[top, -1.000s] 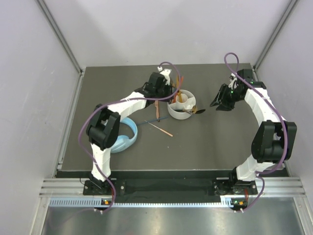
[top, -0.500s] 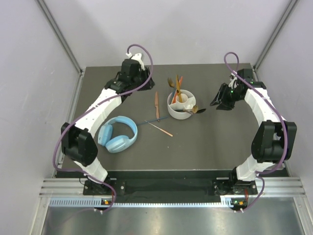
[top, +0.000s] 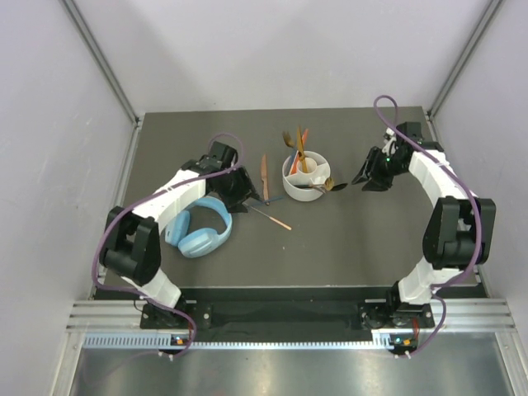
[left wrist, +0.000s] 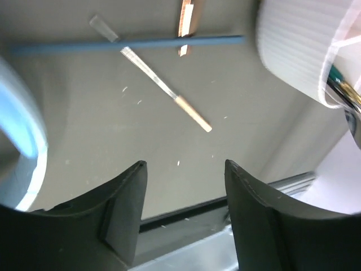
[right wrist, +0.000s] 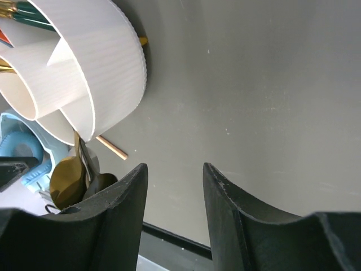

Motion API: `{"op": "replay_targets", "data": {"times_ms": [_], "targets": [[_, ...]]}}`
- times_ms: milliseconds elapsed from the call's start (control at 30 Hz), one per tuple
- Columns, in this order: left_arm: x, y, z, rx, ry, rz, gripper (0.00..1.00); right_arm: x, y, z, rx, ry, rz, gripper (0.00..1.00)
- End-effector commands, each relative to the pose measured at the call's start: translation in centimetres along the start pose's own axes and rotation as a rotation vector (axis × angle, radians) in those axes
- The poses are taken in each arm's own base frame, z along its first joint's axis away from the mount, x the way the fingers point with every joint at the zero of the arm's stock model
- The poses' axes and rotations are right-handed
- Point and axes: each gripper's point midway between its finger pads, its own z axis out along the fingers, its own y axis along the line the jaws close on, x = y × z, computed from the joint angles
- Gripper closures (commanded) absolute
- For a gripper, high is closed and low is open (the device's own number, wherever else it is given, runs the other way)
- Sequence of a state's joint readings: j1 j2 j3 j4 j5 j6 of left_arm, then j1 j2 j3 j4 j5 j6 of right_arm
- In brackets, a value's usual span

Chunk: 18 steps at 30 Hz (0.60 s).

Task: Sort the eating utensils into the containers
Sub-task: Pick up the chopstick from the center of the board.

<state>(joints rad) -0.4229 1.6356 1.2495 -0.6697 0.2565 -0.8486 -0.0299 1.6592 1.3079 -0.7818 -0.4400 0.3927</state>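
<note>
The dark table (top: 355, 239) fills the middle of the top view. Light blue headphones (top: 202, 229) lie lower left of centre. The round white holder (top: 301, 191) stands upper centre, divided inside. Gold and orange utensils (top: 298, 142) stick up from its far side, and a gold spoon (top: 329, 185) leans over its right rim.

The left gripper (left wrist: 183, 169) hangs between the headphones and the holder, fingers spread, nothing between them. The right gripper (right wrist: 172, 169) sits just right of the holder, fingers apart and empty.

Loose on the table left of the holder are three pieces. A bronze utensil (top: 265, 173) lies uppermost, a blue chopstick (left wrist: 169, 42) crosses its lower end, and a tan chopstick (top: 272, 219) lies just below.
</note>
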Motion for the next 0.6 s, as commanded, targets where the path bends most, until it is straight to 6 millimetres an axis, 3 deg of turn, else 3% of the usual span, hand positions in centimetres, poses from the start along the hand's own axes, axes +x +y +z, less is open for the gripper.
{"op": "replay_targets", "data": {"times_ms": [0,100,133,200,233,333,467,567], "targets": [[-0.4,-1.6,-0.4,0.153,0.014,-0.268,0.37,-0.6,0.9,0.2,-0.050,-0.019,-0.027,0.56],[0.5,-0.5,1.6,0.085,0.125,-0.444,0.42,-0.7,1.1,0.1,-0.056,-0.027,-0.026,0.56],[-0.3,-1.9,1.1,0.097,0.124,-0.442,0.42,-0.8,1.2,0.1,-0.055,-0.028,-0.026,0.56],[-1.5,-2.0,1.7,0.023,0.092,-0.444,0.42,-0.9,1.3,-0.1,-0.061,-0.036,-0.026,0.56],[-2.6,-3.1,0.7,0.008,0.068,-0.440,0.42,-1.0,1.5,-0.2,-0.068,-0.037,-0.025,0.56],[-4.1,-3.2,1.3,-0.046,0.047,-0.521,0.42,-0.9,1.8,0.0,-0.091,-0.035,-0.018,0.56],[-2.7,-1.3,3.7,-0.189,0.111,-0.706,0.45,-0.5,1.8,-0.1,-0.095,-0.029,-0.017,0.56],[-1.4,0.0,3.2,-0.280,0.101,-0.722,0.46,-0.5,1.6,-0.1,-0.094,-0.035,-0.016,0.56]]}}
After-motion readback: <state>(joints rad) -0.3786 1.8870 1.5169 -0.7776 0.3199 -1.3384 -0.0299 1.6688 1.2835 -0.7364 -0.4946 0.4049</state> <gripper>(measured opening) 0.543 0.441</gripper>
